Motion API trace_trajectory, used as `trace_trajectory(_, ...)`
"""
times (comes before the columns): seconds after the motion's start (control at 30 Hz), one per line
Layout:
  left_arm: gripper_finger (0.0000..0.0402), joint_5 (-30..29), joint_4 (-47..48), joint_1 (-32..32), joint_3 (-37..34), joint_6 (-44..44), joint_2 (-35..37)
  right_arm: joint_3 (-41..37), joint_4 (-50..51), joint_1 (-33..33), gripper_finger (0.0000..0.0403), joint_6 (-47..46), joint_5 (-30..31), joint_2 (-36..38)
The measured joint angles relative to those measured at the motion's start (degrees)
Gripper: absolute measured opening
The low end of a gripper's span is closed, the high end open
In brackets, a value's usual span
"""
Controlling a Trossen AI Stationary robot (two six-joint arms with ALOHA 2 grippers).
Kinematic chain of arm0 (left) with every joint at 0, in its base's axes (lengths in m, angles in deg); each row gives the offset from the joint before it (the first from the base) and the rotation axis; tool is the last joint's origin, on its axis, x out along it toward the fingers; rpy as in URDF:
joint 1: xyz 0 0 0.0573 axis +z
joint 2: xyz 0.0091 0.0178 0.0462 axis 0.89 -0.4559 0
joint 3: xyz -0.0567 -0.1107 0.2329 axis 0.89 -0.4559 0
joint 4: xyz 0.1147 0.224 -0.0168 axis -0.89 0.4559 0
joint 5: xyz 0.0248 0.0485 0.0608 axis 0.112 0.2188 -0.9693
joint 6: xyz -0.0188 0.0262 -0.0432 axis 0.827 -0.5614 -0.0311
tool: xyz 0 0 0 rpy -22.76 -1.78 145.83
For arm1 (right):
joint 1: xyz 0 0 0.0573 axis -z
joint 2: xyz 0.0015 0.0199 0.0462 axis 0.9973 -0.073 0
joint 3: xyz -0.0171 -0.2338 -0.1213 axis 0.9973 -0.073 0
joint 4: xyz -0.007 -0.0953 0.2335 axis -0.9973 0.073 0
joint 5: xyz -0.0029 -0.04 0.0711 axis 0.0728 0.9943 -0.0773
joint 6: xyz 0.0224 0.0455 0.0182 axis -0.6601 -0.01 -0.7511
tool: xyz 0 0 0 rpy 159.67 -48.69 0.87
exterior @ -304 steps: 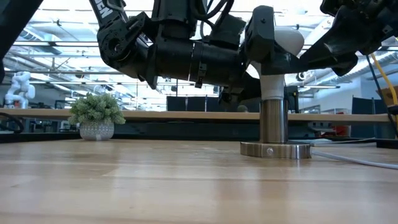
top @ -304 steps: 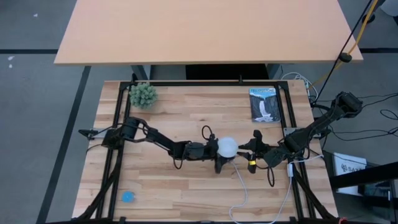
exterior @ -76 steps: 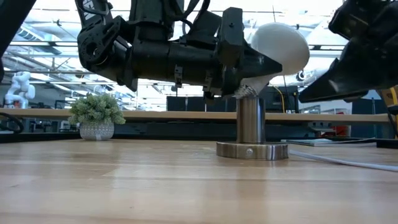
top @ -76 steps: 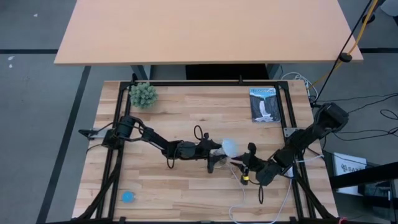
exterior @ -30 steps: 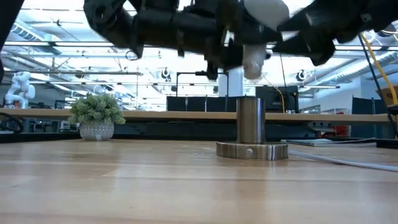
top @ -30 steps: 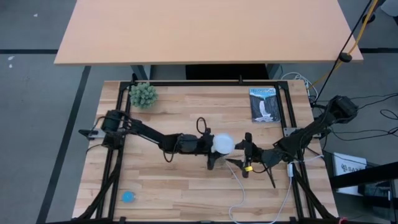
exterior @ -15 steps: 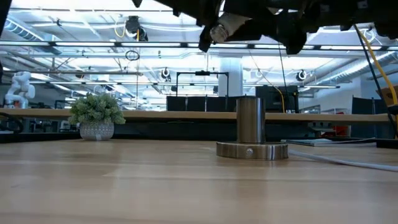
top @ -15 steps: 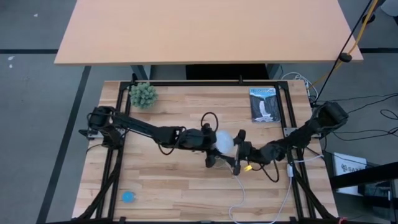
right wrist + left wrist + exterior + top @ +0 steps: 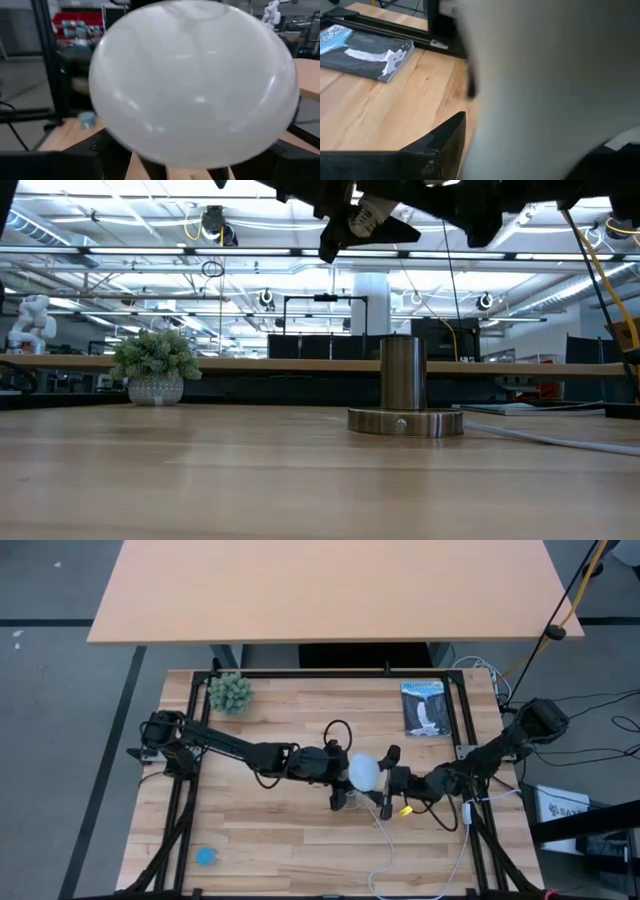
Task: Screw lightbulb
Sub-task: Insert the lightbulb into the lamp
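Note:
The white lightbulb (image 9: 364, 772) is up in the air over the middle of the table, with my left gripper (image 9: 350, 774) shut on it. In the low view only its grey screw base (image 9: 368, 216) shows, high above the metal socket (image 9: 405, 385), which stands upright on its round foot on the table. My right gripper (image 9: 386, 780) is open just right of the bulb. Its fingers (image 9: 75, 160) stand on either side of the dome (image 9: 195, 85), and I see no touch. My left gripper pinches the bulb's white body (image 9: 485, 125) between its two fingers, coming from the table's left, almost level. The bulb is lifted clear and tilted: its dome faces the table's right and its screw base (image 9: 368, 216) slants down toward the left, high above the socket.
A book (image 9: 427, 708) lies at the far right and a small potted plant (image 9: 231, 692) at the far left. A blue object (image 9: 205, 856) sits near the front left. The socket's white cord (image 9: 392, 850) runs to the near edge. Black frame rails border the table.
My left gripper has risen with the bulb, lifting it out of the socket to high over it. It has also tipped the bulb from upright to slanted. My right gripper has risen and tipped level, and now faces the dome.

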Motion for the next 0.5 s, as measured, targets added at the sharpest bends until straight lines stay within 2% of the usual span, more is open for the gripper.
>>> trace_trajectory(0.33, 0.0208, 1.01, -0.33, -0.04, -0.04, 6.89, 0.07, -0.05, -1.66, 0.58, 0.0265, 4.66, -0.44, 0.0)
trace_trajectory(0.5, 0.0208, 1.21, -0.16, -0.1, -0.04, 7.64, 0.11, -0.07, -1.96, 1.74, 0.0265, 4.3, -3.37, 0.0)
